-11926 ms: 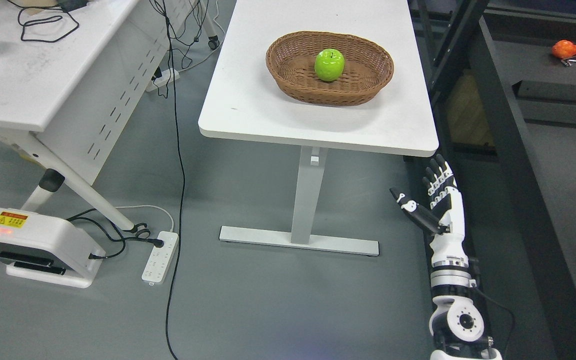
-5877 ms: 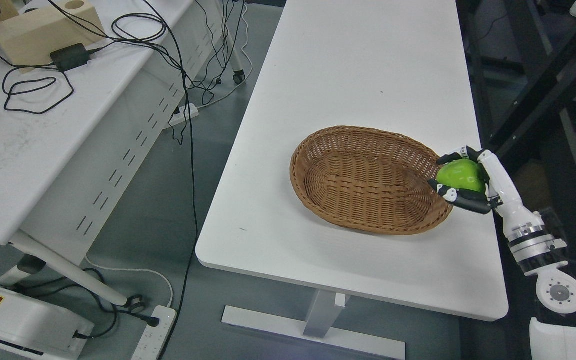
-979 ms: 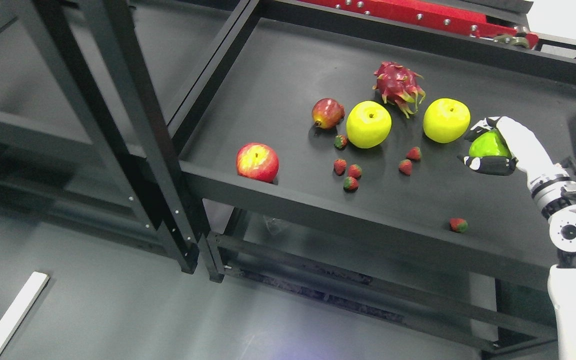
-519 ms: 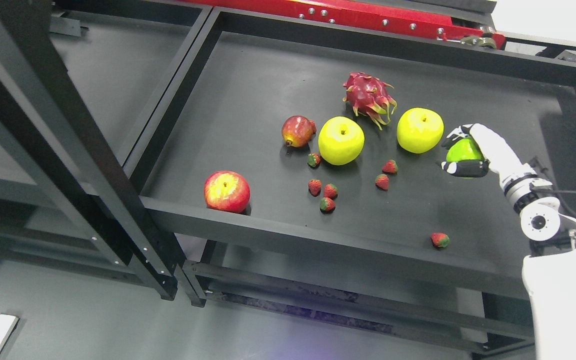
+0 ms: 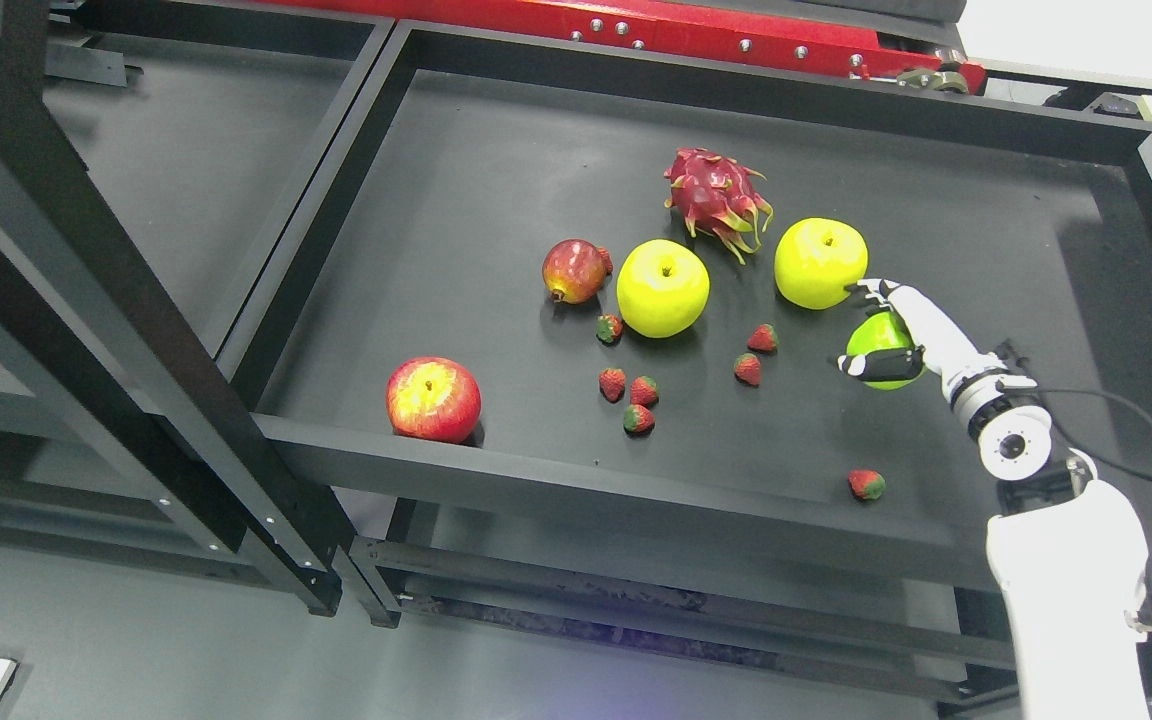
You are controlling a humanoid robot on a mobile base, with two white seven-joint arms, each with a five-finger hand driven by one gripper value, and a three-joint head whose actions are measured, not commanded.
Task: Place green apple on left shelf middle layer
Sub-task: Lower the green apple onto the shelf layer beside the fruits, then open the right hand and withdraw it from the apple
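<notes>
Head view looks down on a black shelf with a raised rim, and my right arm comes in from the lower right. My right hand is around the green apple, thumb beneath and fingers over the top, at the shelf's right half. I cannot tell whether the apple's underside touches the shelf or hangs just clear of it.

Just beyond my fingertips is a yellow apple, very near them, possibly touching. A second yellow apple lies further left, with a dragon fruit behind and between the two. A small dark red fruit rests just beside the left yellow apple. A red apple sits against the front rim, well apart from the rest.

Strawberries are scattered across the middle: three clustered in front of the left yellow apple, one at its lower left, two left of my hand, and a lone one near the front edge below my wrist.
</notes>
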